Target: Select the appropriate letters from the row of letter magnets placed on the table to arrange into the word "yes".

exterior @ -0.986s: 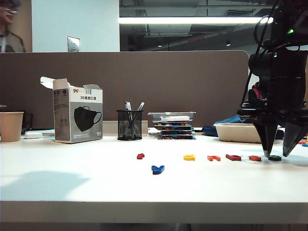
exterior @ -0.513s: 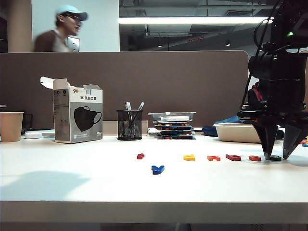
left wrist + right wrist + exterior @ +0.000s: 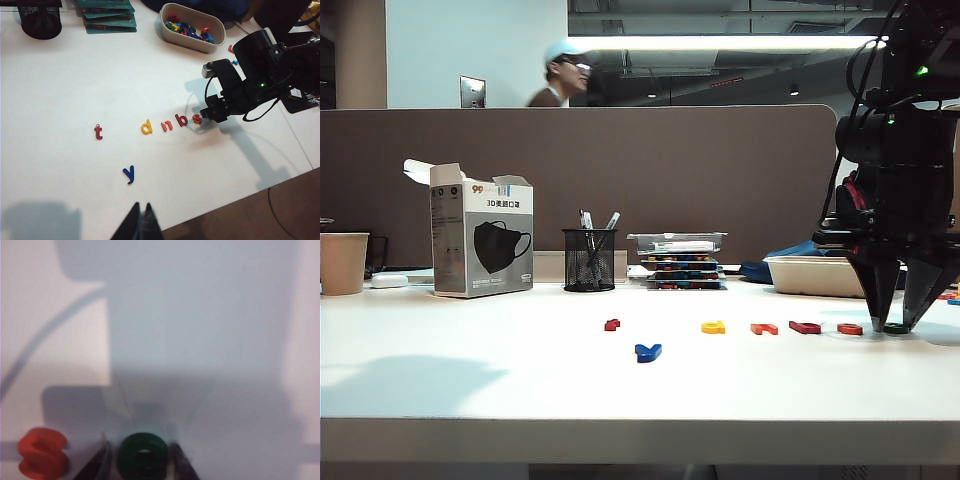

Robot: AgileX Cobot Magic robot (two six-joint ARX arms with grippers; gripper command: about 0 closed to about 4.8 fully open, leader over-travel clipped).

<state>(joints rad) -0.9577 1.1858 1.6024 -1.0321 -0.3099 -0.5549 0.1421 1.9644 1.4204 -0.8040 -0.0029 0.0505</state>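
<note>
The green rounded letter (image 3: 143, 456) lies on the white table (image 3: 520, 385) at the right end of the row. My right gripper (image 3: 140, 447) points down with one finger on each side of it, jaws open and close to its sides. In the exterior view the right gripper (image 3: 892, 325) stands over the green letter (image 3: 895, 328). The orange-red s (image 3: 42, 458) (image 3: 850, 328) lies just beside it. The blue y (image 3: 647, 351) (image 3: 129, 174) lies apart, in front of the row. My left gripper (image 3: 141, 207) hovers shut above the table's front edge.
The row also holds a dark red t (image 3: 98, 132), a yellow d (image 3: 146, 127), an orange n (image 3: 166, 125) and a crimson b (image 3: 181, 120). Behind stand a mask box (image 3: 480, 240), a pen holder (image 3: 589, 260), stacked cases (image 3: 682, 262) and a tray of letters (image 3: 192, 27).
The right gripper's fingers have closed in around the green letter, from wide apart to near its sides. The left arm has not moved. A person behind the partition has walked to the right.
</note>
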